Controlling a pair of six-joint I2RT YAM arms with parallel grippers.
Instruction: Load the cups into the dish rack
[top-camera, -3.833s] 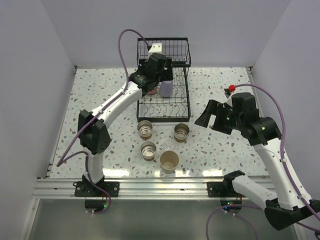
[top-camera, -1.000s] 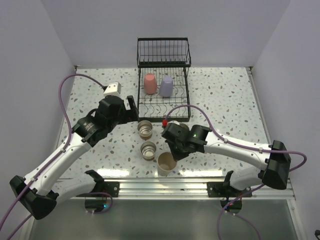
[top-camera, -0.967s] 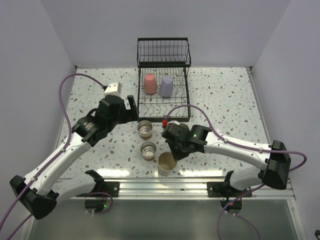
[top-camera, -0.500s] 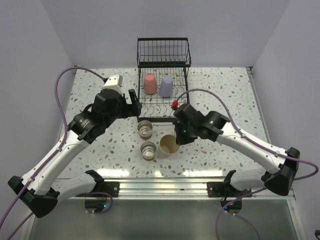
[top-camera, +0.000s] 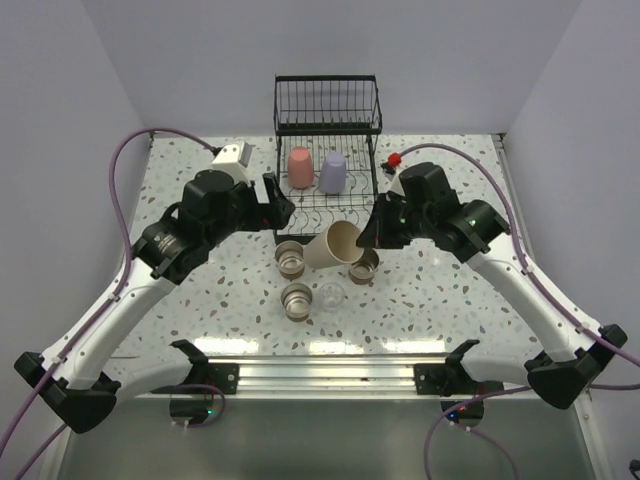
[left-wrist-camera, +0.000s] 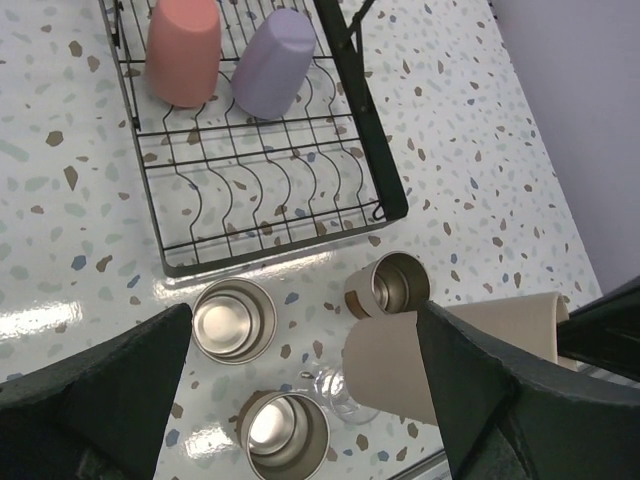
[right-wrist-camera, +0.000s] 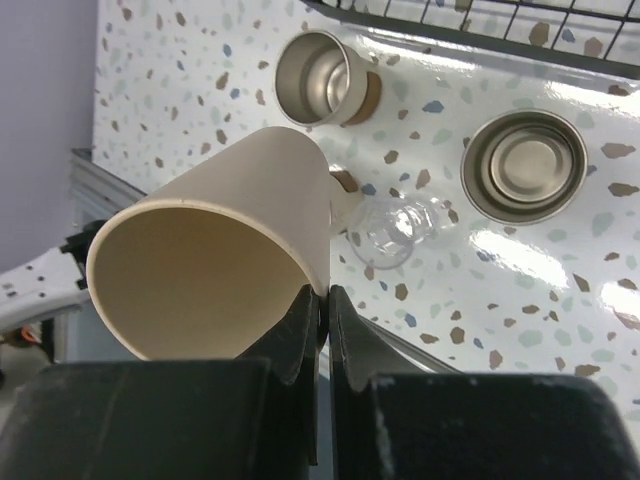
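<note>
Dish rack (top-camera: 328, 104) is sitting at the far middle of the table (top-camera: 450, 290). Coral-pink cup (top-camera: 299, 167) and lavender cup (top-camera: 332, 172) are standing mouth-down on its tined tray. Left gripper (top-camera: 276, 203) is hovering with jaws spread wide, gripping nothing. Right gripper (right-wrist-camera: 322, 300) is pinching the rim of the beige cup (right-wrist-camera: 215, 260), holding it tilted above the brown cups (top-camera: 290, 257) and clear cup (top-camera: 332, 295).

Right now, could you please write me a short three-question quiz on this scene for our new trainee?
1. True or false: the right claw is shut on the rim of the beige cup.
2. How many cups are in the dish rack? A) one B) two C) three
3. Fill in: the left claw is ____ and holds nothing.
Key: 1 true; 2 B, the coral-pink cup and the lavender cup; 3 open.
</note>
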